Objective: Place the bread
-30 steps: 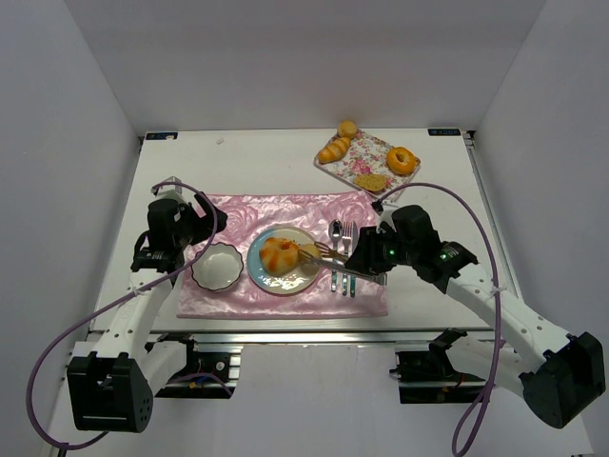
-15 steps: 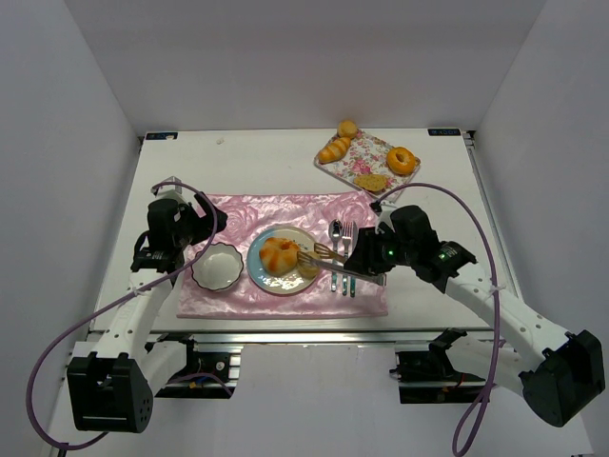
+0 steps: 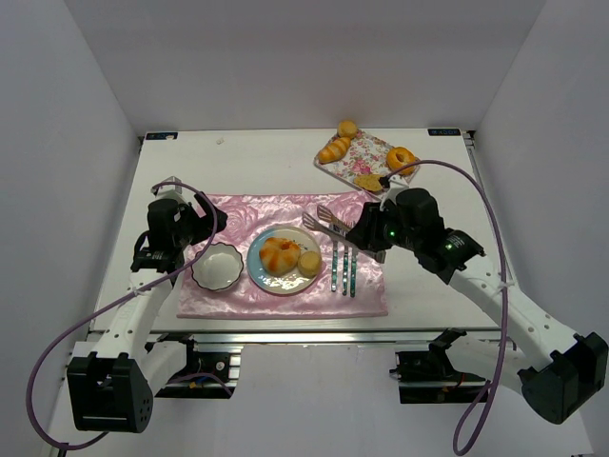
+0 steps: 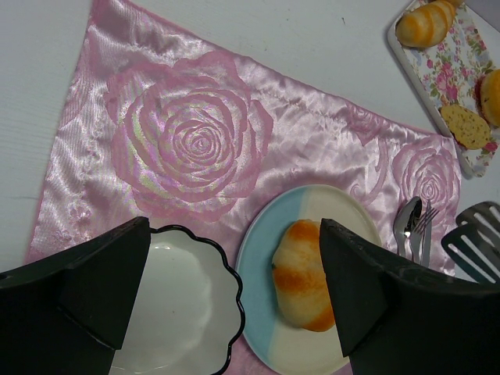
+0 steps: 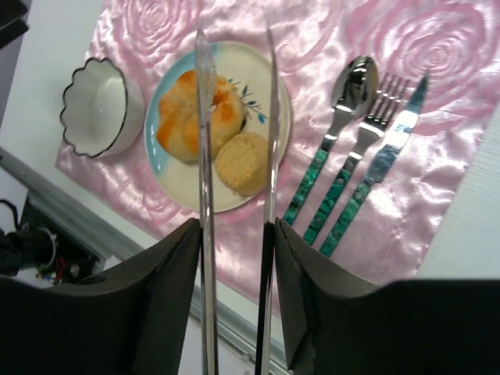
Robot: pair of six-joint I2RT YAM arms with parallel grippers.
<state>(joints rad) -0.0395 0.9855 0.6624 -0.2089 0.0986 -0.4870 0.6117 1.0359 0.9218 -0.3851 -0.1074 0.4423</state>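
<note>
A large orange-topped bun (image 3: 277, 253) and a small round bread (image 3: 309, 260) lie on the blue and cream plate (image 3: 288, 283) on the pink cloth. My right gripper (image 3: 366, 238) is shut on metal tongs (image 3: 328, 223). The tongs' arms are spread and empty, held above the cloth just beyond the plate. In the right wrist view the tongs (image 5: 205, 156) frame the small bread (image 5: 242, 162) beside the large bun (image 5: 183, 117), with my right gripper (image 5: 234, 234) around their handles. My left gripper (image 3: 200, 224) is open and empty, hovering over the back left of the cloth.
A white scalloped bowl (image 3: 217, 266) sits left of the plate. A spoon (image 5: 344, 101), fork (image 5: 367, 133) and knife (image 5: 391, 148) lie right of it on the pink cloth (image 3: 247, 214). A floral tray (image 3: 379, 154) with several breads stands at the back right.
The tongs let go of the small bread onto the plate beside the large bun. My right gripper then lifted the tongs back and away from the plate. The left arm has not moved.
</note>
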